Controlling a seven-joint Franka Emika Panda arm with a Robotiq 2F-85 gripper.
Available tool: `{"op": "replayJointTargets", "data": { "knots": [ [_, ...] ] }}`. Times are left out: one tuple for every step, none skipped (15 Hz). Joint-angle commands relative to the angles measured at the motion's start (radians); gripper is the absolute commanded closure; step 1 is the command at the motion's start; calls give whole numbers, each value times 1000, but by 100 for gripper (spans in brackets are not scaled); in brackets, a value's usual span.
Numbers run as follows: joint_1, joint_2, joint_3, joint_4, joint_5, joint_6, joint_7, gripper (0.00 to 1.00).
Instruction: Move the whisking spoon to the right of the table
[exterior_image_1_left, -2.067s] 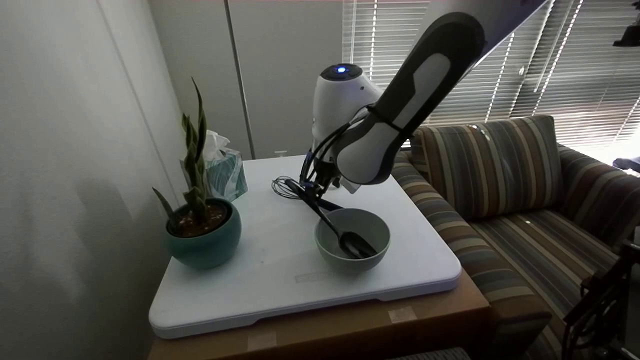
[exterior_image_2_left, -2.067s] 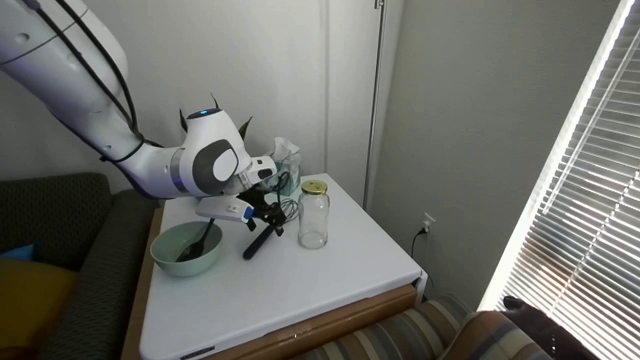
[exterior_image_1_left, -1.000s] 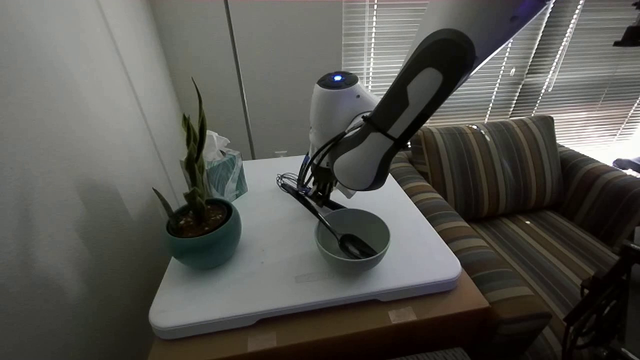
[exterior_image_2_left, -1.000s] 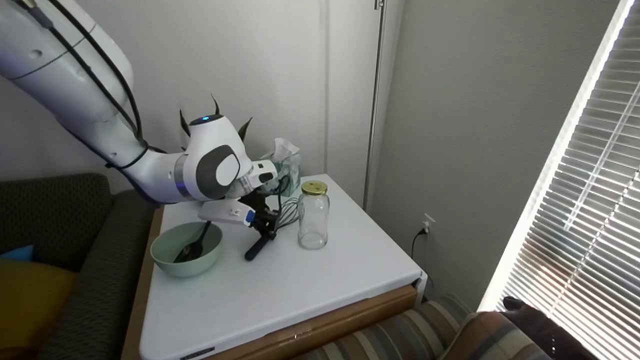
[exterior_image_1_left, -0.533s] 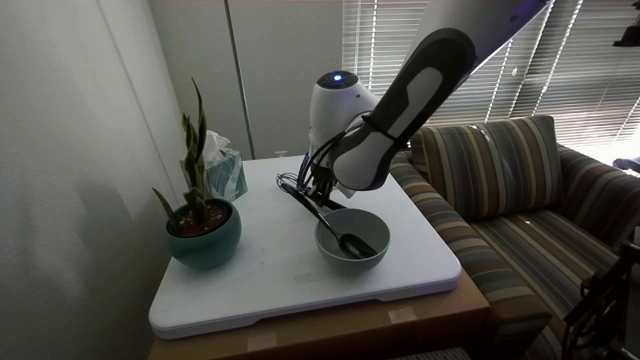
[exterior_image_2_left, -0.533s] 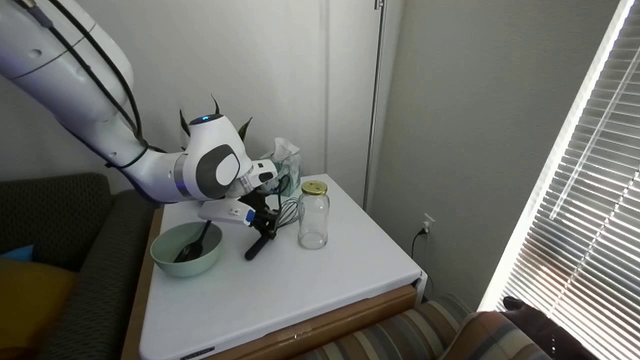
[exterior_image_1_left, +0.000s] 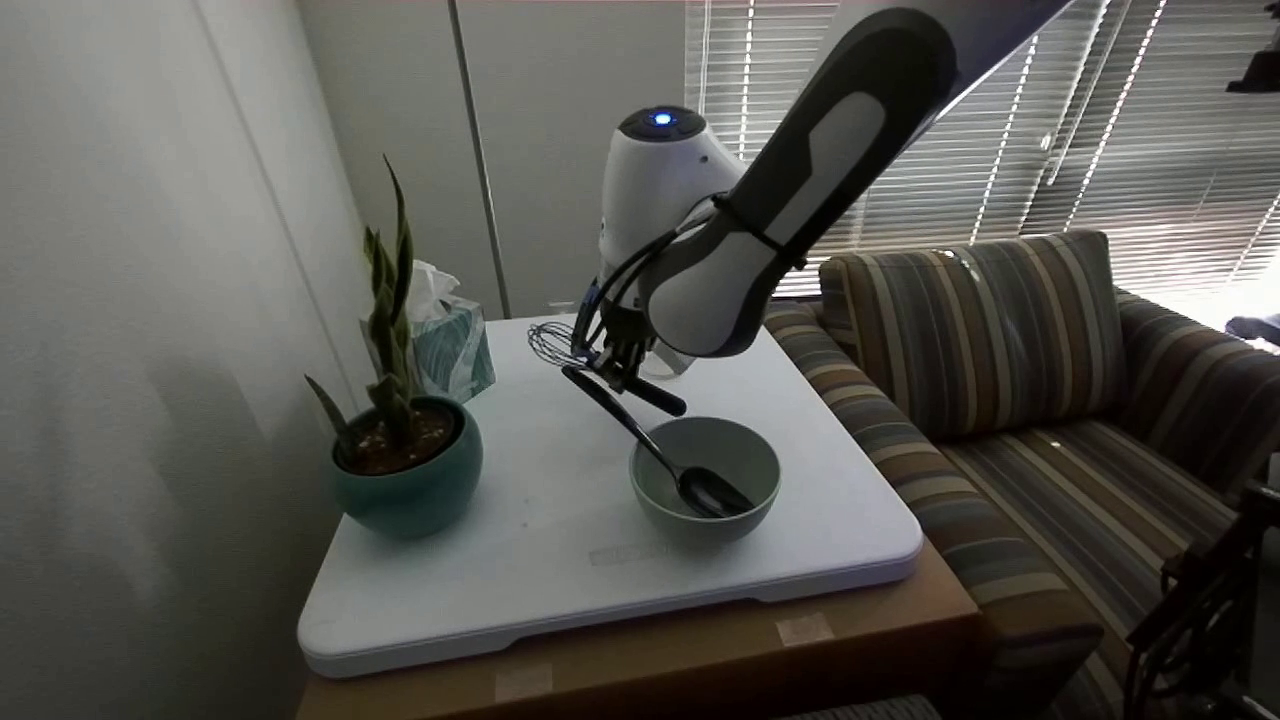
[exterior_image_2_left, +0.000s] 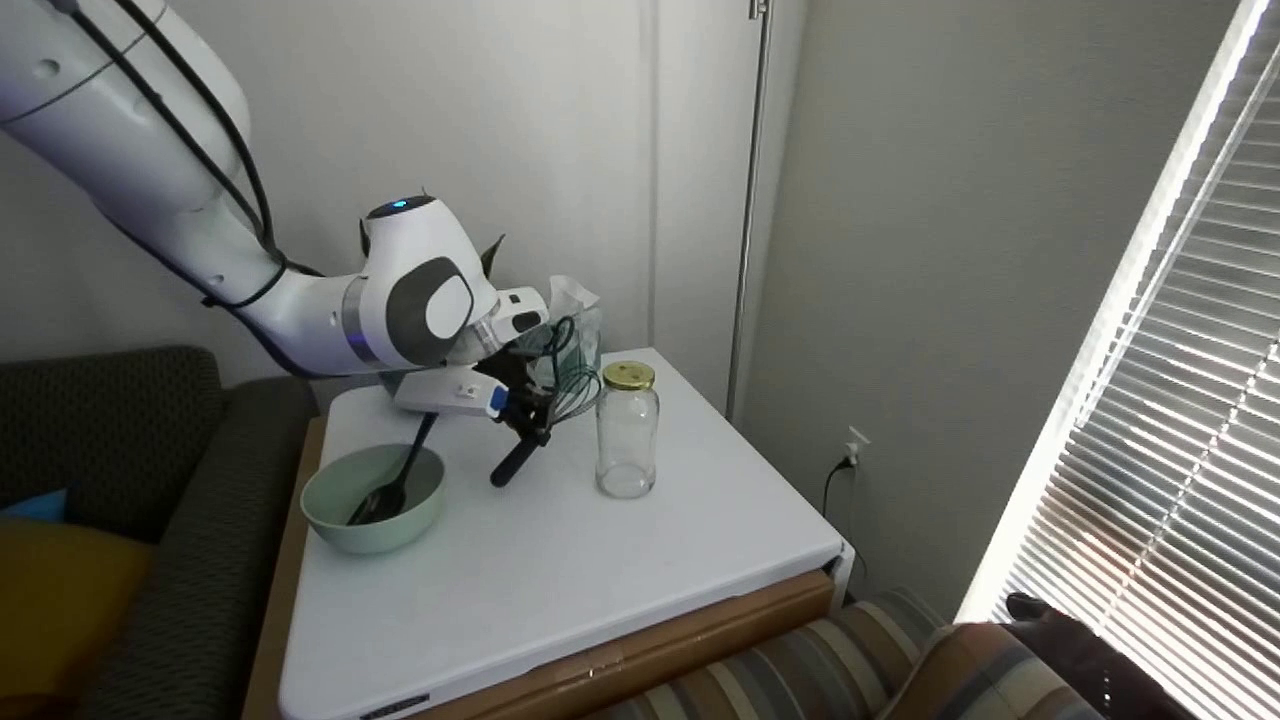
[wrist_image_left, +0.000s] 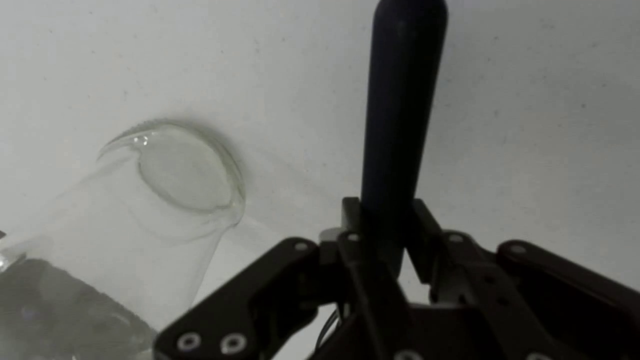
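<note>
The whisking spoon has a dark handle (wrist_image_left: 402, 100) and a wire-loop head (exterior_image_1_left: 553, 343). My gripper (wrist_image_left: 387, 215) is shut on that handle, one finger pressed to each side, and the handle's end points out past the fingertips. In both exterior views the whisking spoon (exterior_image_2_left: 514, 463) hangs a little above the white table (exterior_image_2_left: 620, 570), under the gripper (exterior_image_2_left: 537, 432). Part of the wire head is hidden behind the gripper and its cables, and the wrist view shows only a few wires at the bottom.
A glass jar (exterior_image_2_left: 627, 430) with a gold lid stands close beside the whisk head. The grey-green bowl (exterior_image_1_left: 705, 530) holds a black spoon (exterior_image_1_left: 715, 492) whose handle leans out towards the gripper. A tissue box (exterior_image_1_left: 455, 350) and a potted plant (exterior_image_1_left: 410, 490) stand along the wall side.
Two seconds ago the gripper stood open around the whisk handle on the table. It then closed on it, and in the last half second gripper and whisk have risen together.
</note>
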Motion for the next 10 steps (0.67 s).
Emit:
{"op": "replayJointTargets", "data": {
  "knots": [
    [8,-57,1,-31,-24,-18,-20,94],
    [11,-72,3,-37,-25,-24,-22,94],
    [9,-88,14,-43,-24,-32,-33,94],
    [14,-107,17,-51,-29,-45,-42,94],
    [23,-123,14,-57,-36,-58,-45,94],
    [31,-142,13,-63,-45,-77,-54,94],
    [42,-160,7,-68,-60,-96,-53,94],
    [58,-183,-6,-74,-81,-124,-44,94],
    [68,-202,-11,-77,-102,-147,-35,94],
    [80,-228,-20,-84,-123,-172,-21,94]
  ]
}}
